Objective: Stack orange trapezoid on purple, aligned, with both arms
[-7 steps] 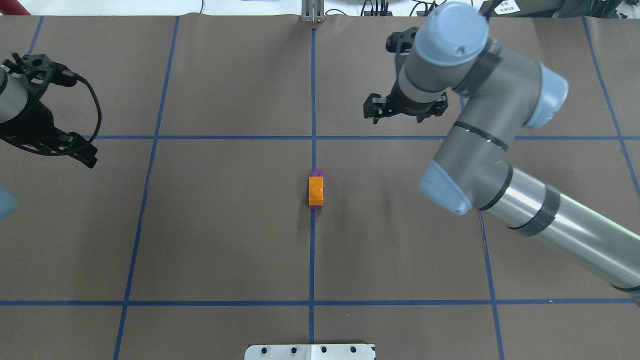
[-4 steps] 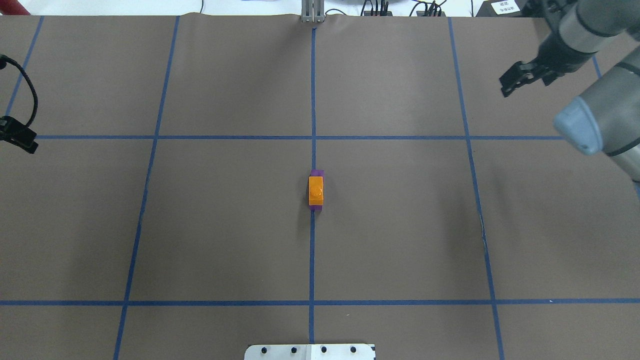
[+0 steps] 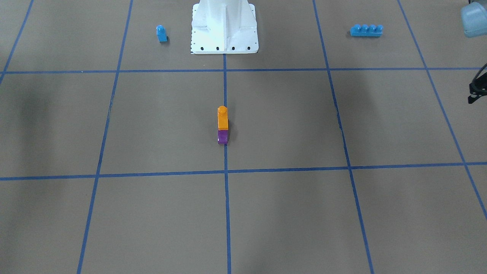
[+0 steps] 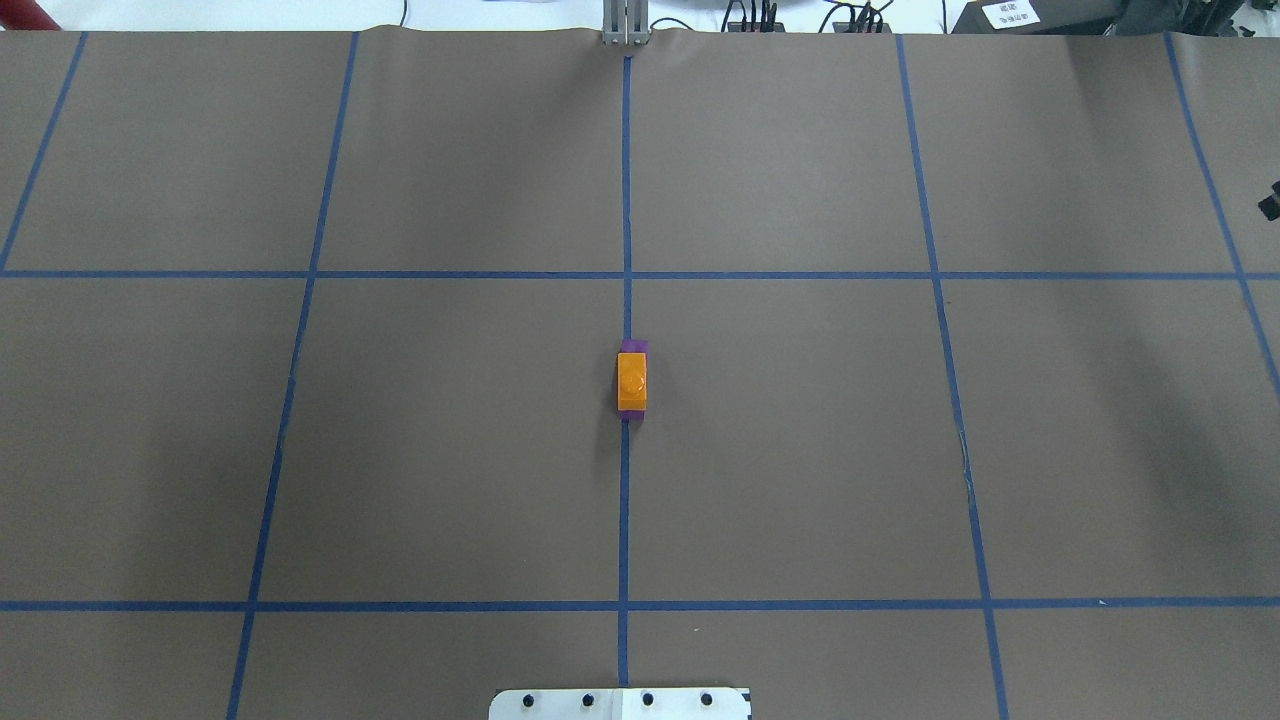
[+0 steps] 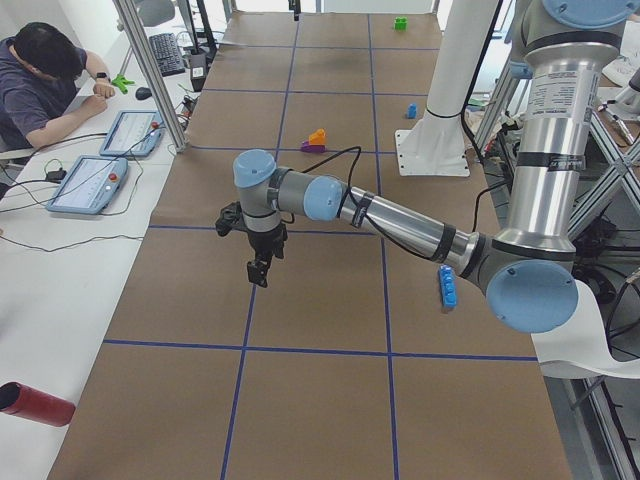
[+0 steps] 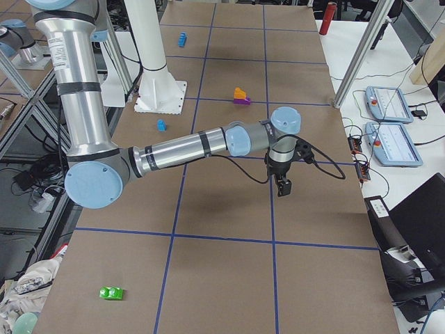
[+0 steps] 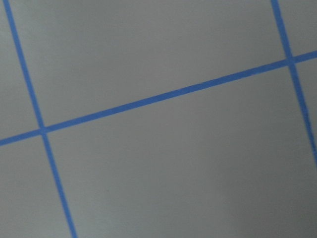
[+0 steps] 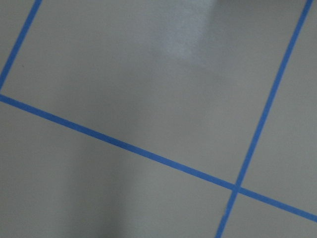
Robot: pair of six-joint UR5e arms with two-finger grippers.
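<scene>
The orange trapezoid [image 4: 631, 385] sits on top of the purple brick [image 4: 633, 347] at the table's centre, on the middle tape line. In the front-facing view the orange trapezoid [image 3: 222, 120] stands stud up on the purple brick [image 3: 223, 137]. Both grippers are far from the stack. My left gripper [image 5: 258, 272] hangs over the table's left end. My right gripper [image 6: 281, 186] hangs over the right end, with only a black sliver at the overhead view's right edge. Both are open. The wrist views show only paper and tape.
A small blue single-stud brick [image 3: 161, 33] and a long blue four-stud brick [image 3: 366, 30] lie near the white robot base [image 3: 224, 26]. A green brick [image 6: 111, 293] lies at the right end. An operator [image 5: 40, 70] sits by the table's far side.
Both arms have swung outward, the left to the left and the right to the right, almost out of the overhead view. The orange-on-purple stack has not moved.
</scene>
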